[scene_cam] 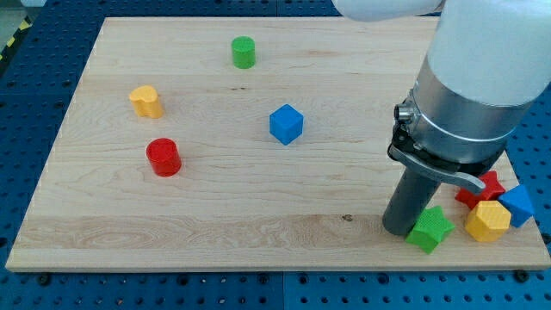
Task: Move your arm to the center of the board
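Observation:
My tip rests on the wooden board near the view's bottom right, touching or just left of a green star-shaped block. A blue cube sits near the board's middle, well to the upper left of my tip. A red cylinder and a yellow block lie at the left. A green cylinder stands near the top. At the right edge sit a red star block, a yellow hexagonal block and a blue block.
The arm's large grey and white body hangs over the board's right side and hides part of it. A blue perforated table surrounds the board.

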